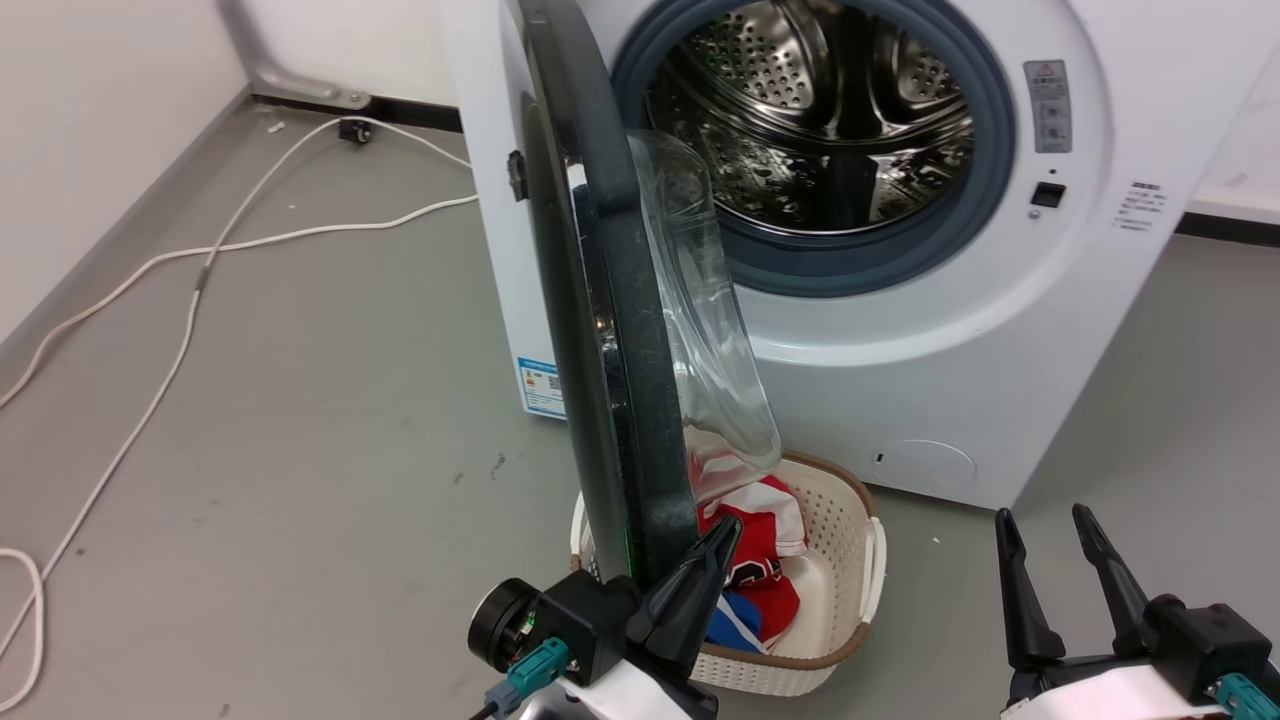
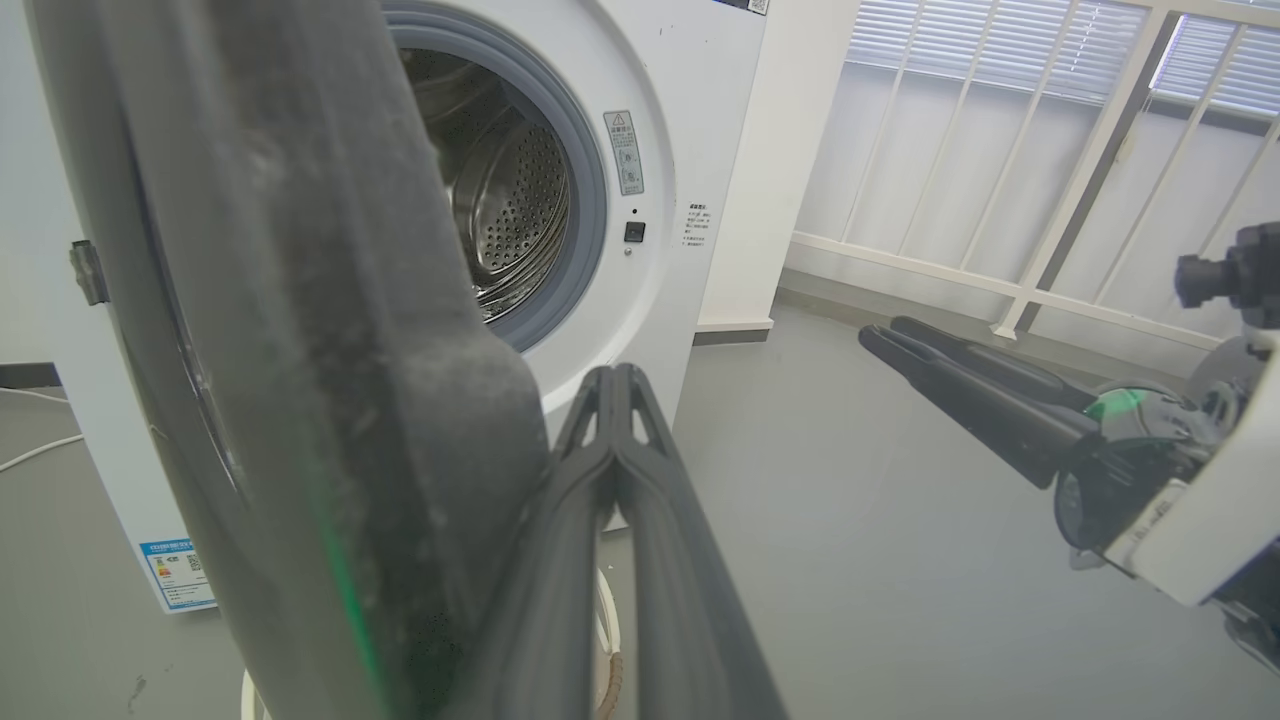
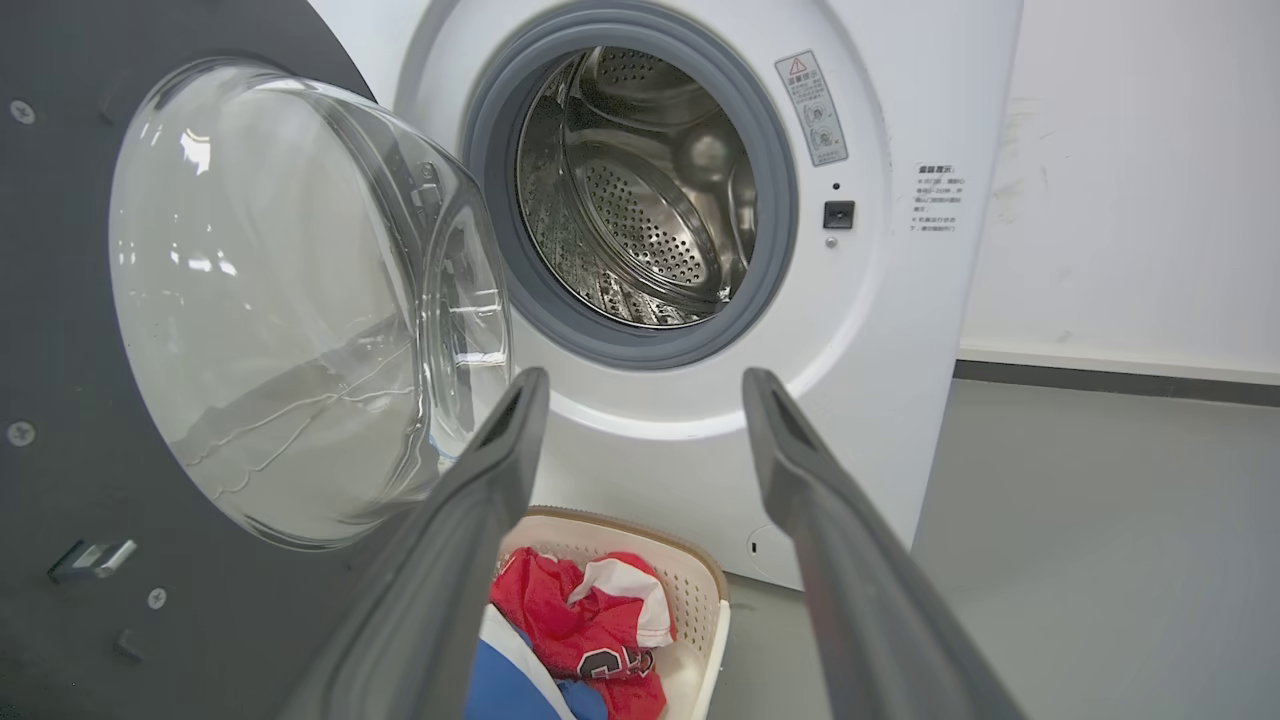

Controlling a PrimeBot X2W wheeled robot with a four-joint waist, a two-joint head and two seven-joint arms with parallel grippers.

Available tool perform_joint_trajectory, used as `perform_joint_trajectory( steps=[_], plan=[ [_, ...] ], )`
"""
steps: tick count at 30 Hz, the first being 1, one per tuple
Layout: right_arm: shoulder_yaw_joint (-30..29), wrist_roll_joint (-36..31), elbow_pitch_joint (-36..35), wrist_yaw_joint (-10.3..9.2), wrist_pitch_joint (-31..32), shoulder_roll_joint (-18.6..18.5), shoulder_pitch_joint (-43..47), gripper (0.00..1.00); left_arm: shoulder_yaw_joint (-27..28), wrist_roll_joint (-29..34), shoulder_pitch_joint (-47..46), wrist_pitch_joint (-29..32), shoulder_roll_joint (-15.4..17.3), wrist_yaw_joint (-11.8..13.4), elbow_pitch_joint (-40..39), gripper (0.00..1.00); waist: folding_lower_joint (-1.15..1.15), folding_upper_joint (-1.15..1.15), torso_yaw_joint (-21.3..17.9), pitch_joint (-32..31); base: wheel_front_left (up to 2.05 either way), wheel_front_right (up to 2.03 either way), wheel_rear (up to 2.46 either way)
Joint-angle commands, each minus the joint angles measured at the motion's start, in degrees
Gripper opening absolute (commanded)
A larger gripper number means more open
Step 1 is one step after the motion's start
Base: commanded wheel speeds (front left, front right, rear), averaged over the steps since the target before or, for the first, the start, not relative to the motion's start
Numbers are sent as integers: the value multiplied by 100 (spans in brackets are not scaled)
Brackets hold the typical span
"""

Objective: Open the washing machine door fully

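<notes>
The washing machine (image 1: 900, 380) is a white front-loader whose steel drum (image 1: 820, 110) is exposed. The washing machine door (image 1: 610, 330) stands swung out, edge-on to my head view, with its clear glass bowl (image 1: 710, 330) facing right. My left gripper (image 1: 728, 532) is shut with nothing between its fingers, and its tips lie beside the door's inner rim at the lower free edge. The left wrist view shows these closed fingers (image 2: 612, 400) just right of the door (image 2: 300, 350). My right gripper (image 1: 1045, 520) hangs open at the lower right, apart from the door. Its fingers (image 3: 500, 460) frame the machine (image 3: 900, 300) and the door (image 3: 60, 300).
A cream laundry basket (image 1: 850, 600) with red, white and blue clothes sits on the floor under the door, in front of the machine. White cables (image 1: 190, 300) trail over the grey floor at the left near the wall. A white railing (image 2: 1050, 200) stands off to the machine's right.
</notes>
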Motion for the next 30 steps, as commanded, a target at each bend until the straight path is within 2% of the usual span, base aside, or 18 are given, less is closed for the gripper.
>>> perform_joint_trajectory(
  steps=[1, 14, 22, 30],
  plan=[
    [2, 13, 25, -4, -12, 20, 57, 100, 110, -19, 39, -25, 92, 68, 86, 0, 0, 0, 105, -10, 0, 0, 0],
    [95, 91, 79, -4, -13, 18, 6, 100, 381, -128, 34, -132, 299, 243, 189, 0, 0, 0, 767, 0, 0, 0, 0],
    [126, 86, 127, -4, -13, 17, -27, 100, 934, -333, -2, -247, 615, 448, 271, 0, 0, 0, 987, 69, 0, 0, 0],
    [132, -57, 144, -4, -12, 17, -162, 100, 1576, -582, -255, -361, 959, 587, 407, 0, 0, 0, 1022, 338, 0, 0, 0]
  ],
)
